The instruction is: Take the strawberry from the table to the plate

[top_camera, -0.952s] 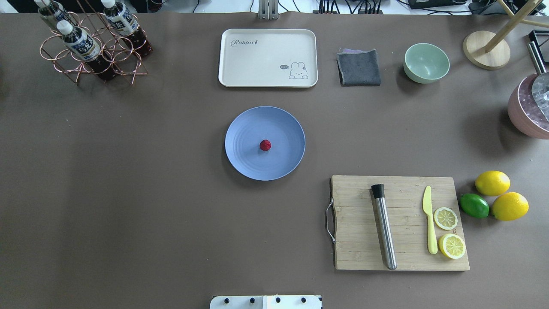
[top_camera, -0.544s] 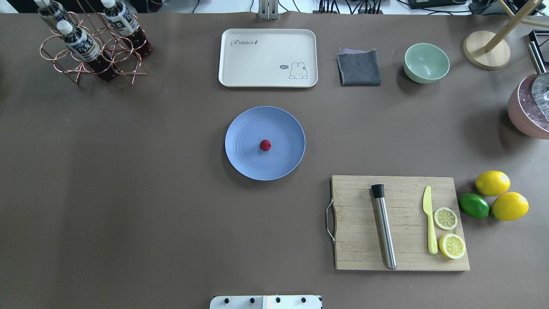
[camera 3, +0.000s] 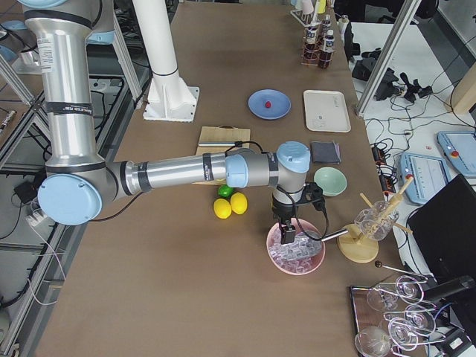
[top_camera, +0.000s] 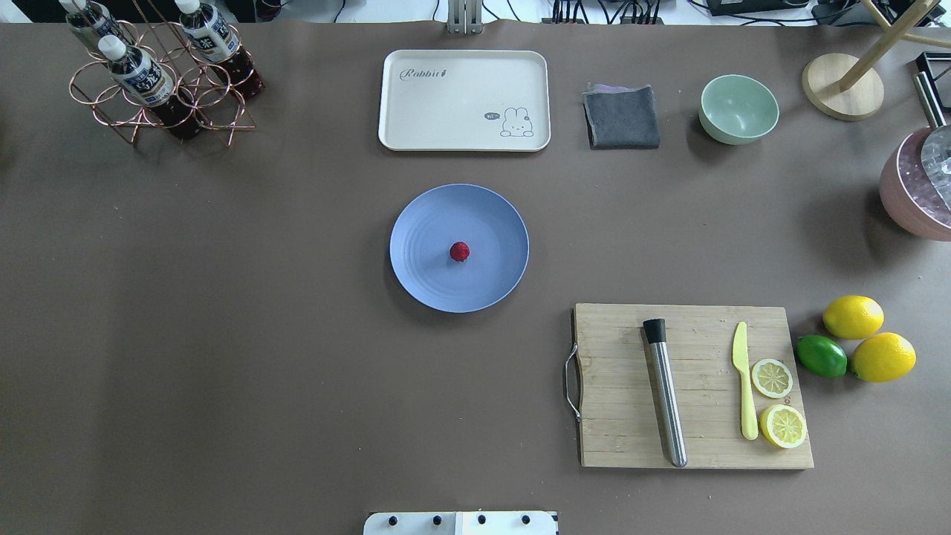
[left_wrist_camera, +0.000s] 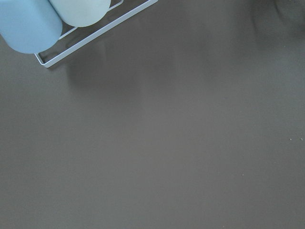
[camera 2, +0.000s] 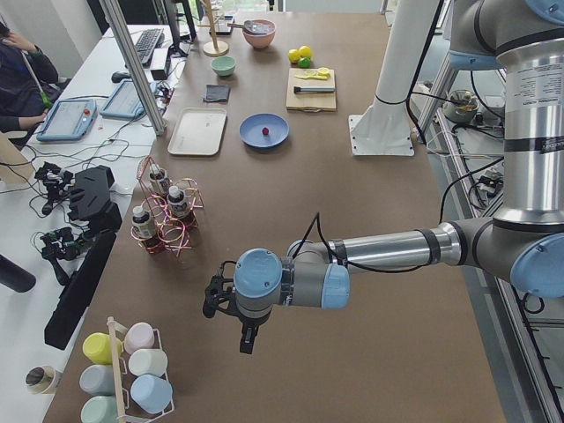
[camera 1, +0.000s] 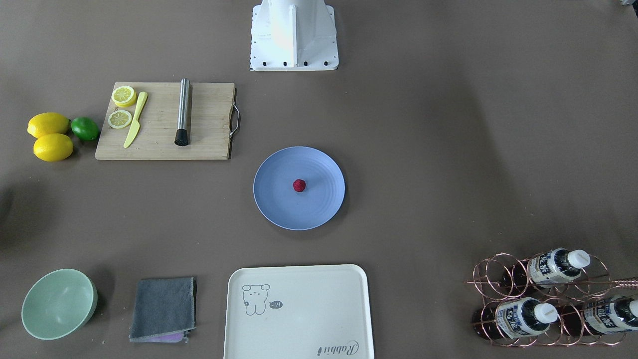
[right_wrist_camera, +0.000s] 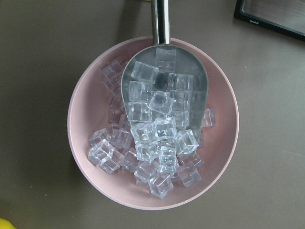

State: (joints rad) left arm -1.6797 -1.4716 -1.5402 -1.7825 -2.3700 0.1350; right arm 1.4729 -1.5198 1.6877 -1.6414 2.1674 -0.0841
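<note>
The small dark-red strawberry (top_camera: 459, 252) (camera 1: 299, 185) lies near the middle of the periwinkle-blue plate (top_camera: 427, 219) (camera 1: 276, 202), which sits at the centre of the brown table (top_camera: 223, 334). Neither arm shows in the overhead or front views. From the left side, my left gripper (camera 2: 249, 339) hangs over bare table far from the plate (camera 2: 277, 138); I cannot tell whether it is open or shut. From the right side, my right gripper (camera 3: 286, 234) hovers above a pink bowl of ice, and I cannot tell its state either.
A wooden cutting board (top_camera: 617, 438) carries a steel muddler, a yellow knife and lemon slices, with lemons (top_camera: 853, 316) and a lime beside it. Cream tray (top_camera: 446, 111), grey cloth (top_camera: 622, 117), green bowl (top_camera: 738, 108), bottle rack (top_camera: 160, 82). Pink ice bowl (right_wrist_camera: 86, 119) with a metal scoop.
</note>
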